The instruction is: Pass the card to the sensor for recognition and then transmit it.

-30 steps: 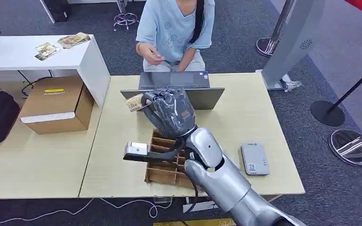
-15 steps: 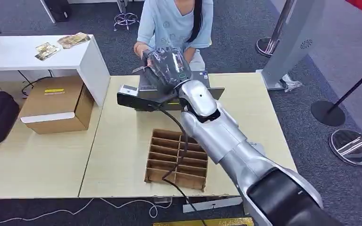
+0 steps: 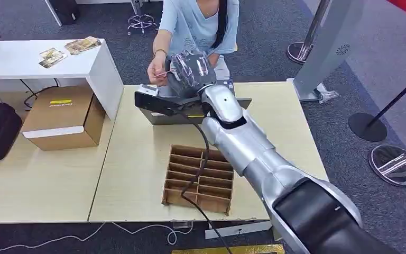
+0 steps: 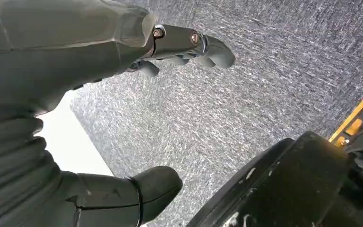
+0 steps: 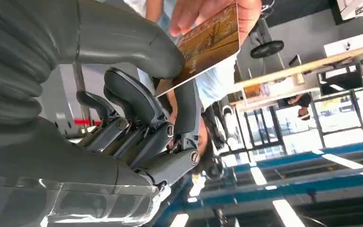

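Lighting even and bright; head view sharp.
Soft shadows lay on the worktop (image 3: 132, 159). Right wrist view was backlit, with glaring ceiling strips. Left wrist view showed a blown-out white patch and blurred near parts.

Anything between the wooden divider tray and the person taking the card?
Yes. In the head view the open laptop stands on the table between the divider tray and the person, with the right hand holding the card above it.

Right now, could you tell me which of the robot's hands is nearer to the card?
The right. The right hand pinches the card itself, with a person's hand also holding it. The left hand hangs open over the carpet, away from the card.
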You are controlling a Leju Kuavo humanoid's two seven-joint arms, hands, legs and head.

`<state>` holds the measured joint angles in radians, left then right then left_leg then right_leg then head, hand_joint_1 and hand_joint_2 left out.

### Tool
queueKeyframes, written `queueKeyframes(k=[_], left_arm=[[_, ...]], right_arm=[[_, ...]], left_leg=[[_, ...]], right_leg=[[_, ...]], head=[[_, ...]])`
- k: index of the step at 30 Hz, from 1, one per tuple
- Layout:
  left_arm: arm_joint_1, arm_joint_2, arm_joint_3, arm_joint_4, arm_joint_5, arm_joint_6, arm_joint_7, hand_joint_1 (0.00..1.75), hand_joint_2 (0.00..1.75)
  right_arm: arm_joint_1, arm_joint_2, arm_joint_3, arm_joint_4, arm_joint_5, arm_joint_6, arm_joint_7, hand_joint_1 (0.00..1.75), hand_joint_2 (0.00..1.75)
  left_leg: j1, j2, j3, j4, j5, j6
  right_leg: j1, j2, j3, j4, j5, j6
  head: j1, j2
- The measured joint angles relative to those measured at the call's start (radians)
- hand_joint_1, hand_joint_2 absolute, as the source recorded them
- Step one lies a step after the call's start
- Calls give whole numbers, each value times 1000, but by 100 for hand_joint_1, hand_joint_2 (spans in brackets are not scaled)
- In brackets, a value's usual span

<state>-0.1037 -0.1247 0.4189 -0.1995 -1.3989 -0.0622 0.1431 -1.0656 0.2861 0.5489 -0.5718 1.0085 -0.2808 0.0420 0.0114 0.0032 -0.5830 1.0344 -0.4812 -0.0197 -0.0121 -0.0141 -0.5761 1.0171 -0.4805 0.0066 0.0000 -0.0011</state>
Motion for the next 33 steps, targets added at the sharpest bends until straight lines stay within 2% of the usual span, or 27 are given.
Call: queueKeyframes(k=[6, 7, 8, 9, 10, 11, 12, 13, 14, 15, 16, 17, 33], left_arm=[[-1, 0, 0, 0, -1, 3, 0, 0, 175], [-1, 0, 0, 0, 0, 3, 0, 0, 175], [0, 0, 0, 0, 0, 3, 0, 0, 175], [0, 0, 0, 0, 0, 4, 0, 0, 175], [0, 0, 0, 0, 0, 4, 0, 0, 175], [0, 0, 0, 0, 1, 5, 0, 0, 175], [0, 0, 0, 0, 2, 6, 0, 0, 175], [0, 0, 0, 0, 2, 6, 0, 0, 175], [0, 0, 0, 0, 2, 6, 0, 0, 175], [0, 0, 0, 0, 2, 6, 0, 0, 175], [0, 1, 1, 0, 2, 6, 0, 0, 175], [0, 1, 1, 0, 2, 6, 0, 0, 175], [1, 1, 10, 0, 0, 9, 0, 0, 175]], right_arm=[[-10, 10, -36, 40, -55, 12, 0, 175, 175], [-11, 12, -42, 46, -60, 18, -1, 150, 175], [-11, 13, -46, 50, -65, 21, -2, 161, 175], [-11, 16, -50, 54, -68, 26, -3, 161, 175], [-11, 16, -53, 58, -68, 32, -5, 175, 175], [-12, 17, -54, 62, -67, 39, -7, 173, 175], [-12, 17, -54, 66, -64, 42, -7, 161, 175], [-12, 17, -54, 69, -63, 45, -7, 108, 175], [-12, 18, -54, 72, -59, 48, -6, 94, 175], [-12, 18, -54, 76, -56, 49, -6, 94, 175], [-12, 19, -54, 79, -54, 49, -6, 26, 175], [-12, 19, -54, 80, -53, 50, -6, 0, 175], [-12, 21, -58, 89, -82, 22, 5, 0, 175]], left_leg=[[0, 0, 0, 0, 0, 0], [0, 0, 0, 0, 0, 0], [0, 0, 0, 0, 0, 0], [0, 0, 0, 0, 0, 0], [0, 0, 0, 0, 0, 0], [0, 0, 0, 0, 0, 0], [0, 0, 0, 0, 0, 0], [0, 0, 0, 0, 0, 0], [0, 0, 0, 0, 0, 0], [0, 0, 0, 0, 0, 0], [0, 0, 0, 0, 0, 0], [0, 0, 0, 0, 0, 0], [0, 0, 0, 0, 0, 0]], right_leg=[[0, 0, 0, 0, 0, 0], [0, 0, 0, 0, 0, 0], [0, 0, 0, 0, 0, 0], [0, 0, 0, 0, 0, 0], [0, 0, 0, 0, 0, 0], [0, 0, 0, 0, 0, 0], [0, 0, 0, 0, 0, 0], [0, 0, 0, 0, 0, 0], [0, 0, 0, 0, 0, 0], [0, 0, 0, 0, 0, 0], [0, 0, 0, 0, 0, 0], [0, 0, 0, 0, 0, 0], [0, 0, 0, 0, 0, 0]], head=[[0, 0], [0, 0], [0, 0], [0, 0], [0, 0], [0, 0], [0, 0], [0, 0], [0, 0], [0, 0], [0, 0], [0, 0], [0, 0]])
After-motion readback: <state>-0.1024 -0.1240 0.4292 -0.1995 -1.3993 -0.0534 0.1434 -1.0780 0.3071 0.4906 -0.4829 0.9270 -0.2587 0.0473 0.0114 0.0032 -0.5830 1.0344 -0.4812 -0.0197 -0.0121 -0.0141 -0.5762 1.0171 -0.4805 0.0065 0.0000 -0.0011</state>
